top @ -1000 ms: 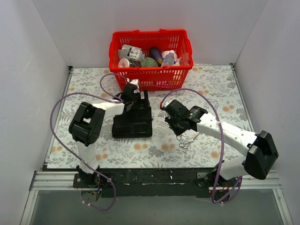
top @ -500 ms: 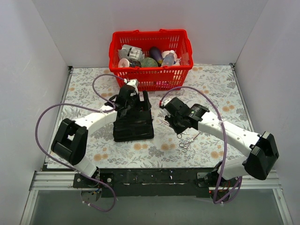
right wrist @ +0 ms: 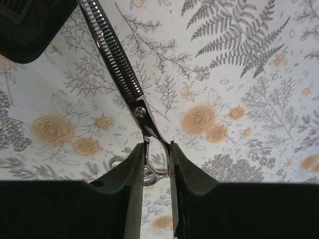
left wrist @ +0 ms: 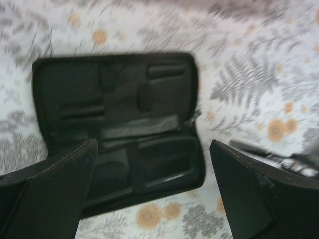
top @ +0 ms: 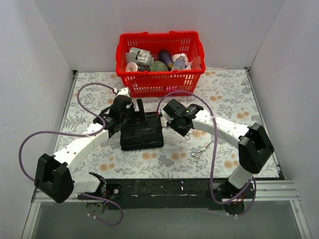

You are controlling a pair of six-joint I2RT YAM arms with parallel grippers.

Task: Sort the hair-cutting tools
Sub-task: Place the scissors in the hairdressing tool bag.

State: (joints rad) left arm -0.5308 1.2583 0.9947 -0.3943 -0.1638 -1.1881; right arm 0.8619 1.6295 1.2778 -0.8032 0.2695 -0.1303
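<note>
White walls (top: 45, 45), floral tabletop (top: 229, 94)

The cloth (top: 224, 99) is white, printed with grey ferns and orange flowers. The case (top: 142, 137) is black, the basket (top: 159, 79) bright red, the scissors (right wrist: 117, 55) shiny silver. The arms (top: 79, 147) are white and black, their cables (top: 94, 84) purple, the walls (top: 40, 50) plain white

Held scissors (right wrist: 130, 87): slim and silver, with one blade toothed along its edge and the blades shut. The right gripper (right wrist: 157, 149) pinches the shanks just behind the pivot screw. The rings are half hidden between its fingers, and the tip runs up beside the case (right wrist: 30, 25) corner. Loose scissors (top: 200, 151) lie flat, well right of the case. Their rings are toward the near side and the blades angle away to the right.
</note>
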